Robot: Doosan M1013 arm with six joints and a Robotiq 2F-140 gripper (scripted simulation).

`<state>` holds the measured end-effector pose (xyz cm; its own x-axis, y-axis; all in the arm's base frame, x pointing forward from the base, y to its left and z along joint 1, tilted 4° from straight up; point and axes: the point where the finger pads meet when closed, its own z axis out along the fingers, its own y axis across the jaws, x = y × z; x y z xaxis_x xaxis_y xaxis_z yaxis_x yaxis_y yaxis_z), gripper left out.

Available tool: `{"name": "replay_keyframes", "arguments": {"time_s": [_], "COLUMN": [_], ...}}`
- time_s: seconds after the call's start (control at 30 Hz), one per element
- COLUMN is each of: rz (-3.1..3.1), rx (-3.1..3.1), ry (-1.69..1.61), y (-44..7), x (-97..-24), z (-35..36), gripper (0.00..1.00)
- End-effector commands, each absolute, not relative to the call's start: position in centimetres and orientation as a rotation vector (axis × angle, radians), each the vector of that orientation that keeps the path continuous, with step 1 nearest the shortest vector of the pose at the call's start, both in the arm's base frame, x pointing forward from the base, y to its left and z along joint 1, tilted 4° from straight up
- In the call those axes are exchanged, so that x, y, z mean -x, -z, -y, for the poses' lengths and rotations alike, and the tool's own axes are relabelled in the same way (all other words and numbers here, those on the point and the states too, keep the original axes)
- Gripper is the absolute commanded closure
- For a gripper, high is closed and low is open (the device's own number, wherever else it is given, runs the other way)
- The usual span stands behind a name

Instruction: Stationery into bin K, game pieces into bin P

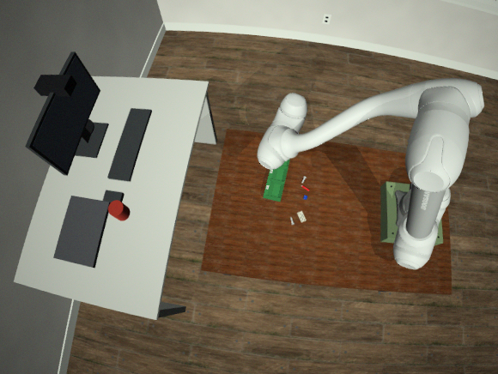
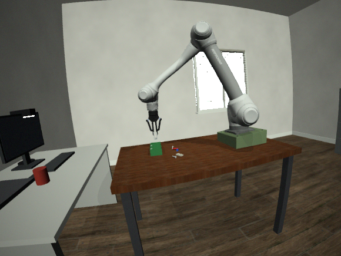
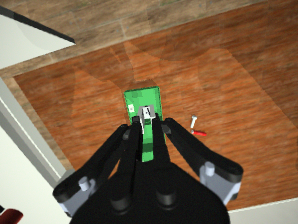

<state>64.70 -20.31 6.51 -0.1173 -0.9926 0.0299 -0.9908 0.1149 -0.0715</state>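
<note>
The green bins (image 1: pixel 275 191) (image 2: pixel 156 150) (image 3: pixel 151 93) stand in one row on the worktop (image 1: pixel 253 244) (image 2: pixel 206 164) (image 3: pixel 240 100), partly under the arm in top view. Beside them, on the side of the arm's base, lie a white bolt (image 1: pixel 304 179) (image 2: pixel 173 147) (image 3: pixel 193 121), a red piece (image 1: pixel 305 188) (image 2: pixel 175 148) (image 3: pixel 200 133) and a blue piece (image 1: pixel 305 197) (image 2: pixel 177 150), near each other. A pale block (image 1: pixel 301 216) (image 2: pixel 179 154) w/ dark marks lies next to a grey screw (image 1: pixel 292 220) (image 2: pixel 174 157), a bit apart from these.

The arm (image 1: pixel 356 116) (image 2: pixel 176 66) rises from its green base block (image 1: pixel 388 214) (image 2: pixel 251 141), bends at a high elbow, and then goes down to the wrist, approx. vertical above the bins.

In top view the wrist hides the pincer (image 2: pixel 155 137) (image 3: pixel 147 111) and the far end of the bins. The tags are too small for reading, so which bin is K or P, I cannot tell. In wrist view the black fingers cover part of the bins.

The pincer is nearly closed, its light tips close together, in the air over the bins. If some thin thing is betw. the tips, I cannot tell.
</note>
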Motion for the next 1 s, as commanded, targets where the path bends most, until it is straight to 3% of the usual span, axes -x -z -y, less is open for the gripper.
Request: {"name": "replay_keyframes", "arguments": {"time_s": [0.0, 0.97], "rz": [-2.326, -2.326], "rx": [2.07, 2.07], "ry": [0.114, 0.114], "y": [-6.5, -1.7], "x": [-64.7, -65.0], "z": [20.3, 20.4], "gripper": [0.94, 0.94]}}
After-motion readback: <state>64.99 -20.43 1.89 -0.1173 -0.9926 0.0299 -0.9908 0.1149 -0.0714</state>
